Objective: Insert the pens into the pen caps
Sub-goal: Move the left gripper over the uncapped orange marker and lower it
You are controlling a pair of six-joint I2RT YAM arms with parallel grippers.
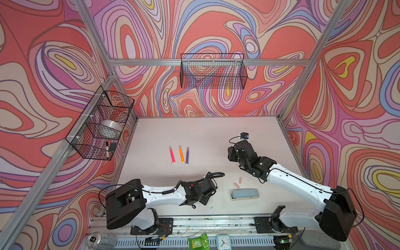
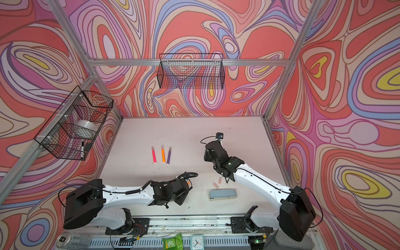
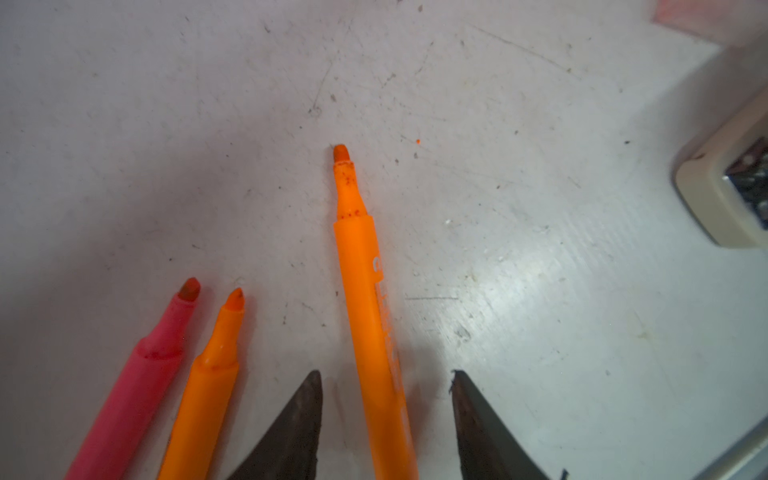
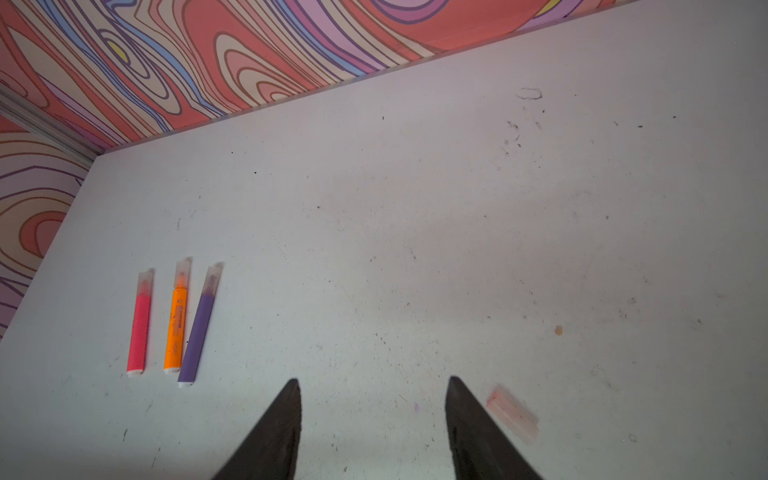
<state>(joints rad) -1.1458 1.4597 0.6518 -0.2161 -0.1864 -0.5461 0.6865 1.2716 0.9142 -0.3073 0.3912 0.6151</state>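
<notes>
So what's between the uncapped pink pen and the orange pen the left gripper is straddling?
A second uncapped orange pen, lying close beside the pink pen. The left wrist view shows it.

Pink, orange and purple capped pens (image 1: 181, 154) lie parallel mid-tabletop, three uncapped pens (image 3: 361, 291) and three loose caps (image 1: 239, 180) nearer its front edge.

Grey-blue stapler (image 1: 244, 194), cream base, lies flat at 5 o'clock on pale scuffed surface (image 1: 205, 129), long side along front edge. Long black wire basket (image 1: 213, 71) hangs on back wall at 12 o'clock. Second wire basket (image 1: 101, 121), split into compartments, hangs on side wall at 9 o'clock. Black-capped white marker (image 1: 107, 149) in its nearest compartment, whitish tape roll (image 1: 111, 127) in next one. Beyond front rail at 6 o'clock: green packet (image 1: 198, 242), small white-faced clock (image 1: 223, 242). Can (image 1: 95, 239) on its side at 7 o'clock.
</notes>
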